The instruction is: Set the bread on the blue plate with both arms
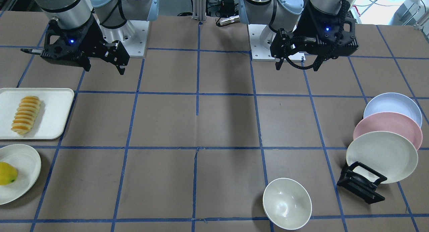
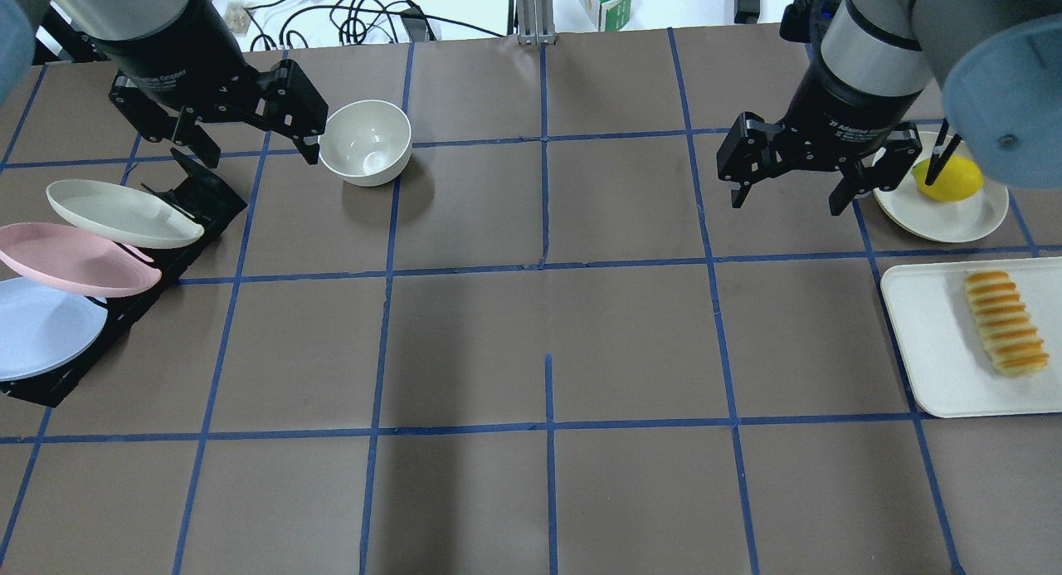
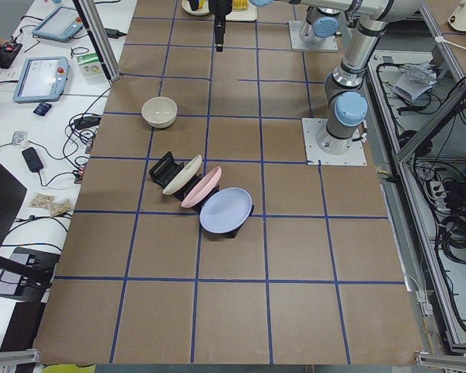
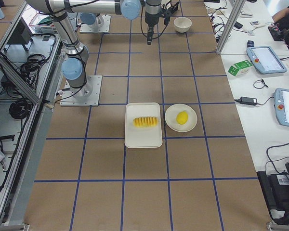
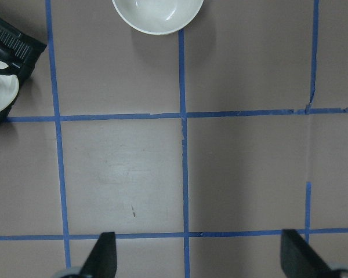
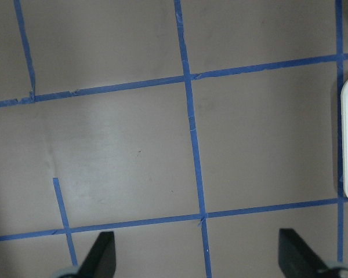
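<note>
The bread (image 2: 1005,322) is a short loaf of about ten slices pressed side by side. Their tops are orange-brown with pale yellow seams between them, so it looks ridged from end to end. It lies flat on a cream-white rectangular tray (image 2: 913,343) at the robot's right end of the desk (image 2: 548,326), with its long axis pointing away from the robot. Nothing touches it.

The blue plate (image 2: 33,330) is at the opposite end of the desk, on the robot's left. It is plain, round, shallow and matte pale lavender-blue. It stands tilted in a black rack (image 2: 199,197), in the slot nearest the robot. A pink plate (image 2: 75,260) partly overlaps it, and a cream plate (image 2: 116,214) leans beyond that one.

The left claw (image 2: 260,153) hangs above bare desk, nearer the robot than a white bowl (image 2: 365,142). Its fingers are spread wide and it holds nothing. The right claw (image 2: 785,203) hangs above bare brown paper, well away from a small cream dish (image 2: 954,222) that carries a lemon (image 2: 946,179). It is clear of the tray, and its fingers are also spread wide and empty. Both wrist views show only the blue tape grid between the fingertips.
</note>
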Tool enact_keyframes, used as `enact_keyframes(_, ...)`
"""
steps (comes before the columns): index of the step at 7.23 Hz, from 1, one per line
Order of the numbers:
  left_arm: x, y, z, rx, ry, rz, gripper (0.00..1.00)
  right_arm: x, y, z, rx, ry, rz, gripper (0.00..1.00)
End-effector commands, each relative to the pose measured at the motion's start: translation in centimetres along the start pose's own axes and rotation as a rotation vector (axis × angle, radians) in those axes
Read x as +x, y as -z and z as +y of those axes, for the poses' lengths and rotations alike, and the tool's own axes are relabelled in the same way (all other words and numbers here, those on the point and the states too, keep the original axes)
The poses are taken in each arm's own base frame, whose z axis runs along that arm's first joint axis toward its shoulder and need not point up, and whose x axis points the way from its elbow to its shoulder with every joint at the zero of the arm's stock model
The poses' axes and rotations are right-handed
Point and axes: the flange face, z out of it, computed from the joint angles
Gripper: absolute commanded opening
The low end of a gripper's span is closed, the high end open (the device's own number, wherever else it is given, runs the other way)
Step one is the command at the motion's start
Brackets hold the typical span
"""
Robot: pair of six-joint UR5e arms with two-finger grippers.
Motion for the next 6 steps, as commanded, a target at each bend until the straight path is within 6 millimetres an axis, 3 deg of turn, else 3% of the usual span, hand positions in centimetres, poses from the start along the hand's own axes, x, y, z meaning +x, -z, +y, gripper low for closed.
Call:
enact_keyframes(1, -0.1, 0.1, 0.0, 0.000, -0.003, -0.005, 1.00, 0.0, 0.1, 0.4, -0.013, -0.002, 0.000, 1.00)
enact_keyframes(4, -1.4, -0.1, 0.0, -0.007, 0.014, -0.018, 1.00, 0.2, -0.4, 0.2, -0.021, -0.005, 0.002, 1.00)
enact_keyframes(5, -3.7, -0.1, -0.4, -0.011, 0.058, -0.021, 1.00, 0.8, -2.3, 0.2, -0.065, -0.008, 0.007, 1.00)
enact_keyframes(6, -8.7, 0.5, -0.6, -0.001, 0.150, -0.055, 1.00, 1.4, -3.0, 0.2, -0.073, -0.017, 0.018, 1.00)
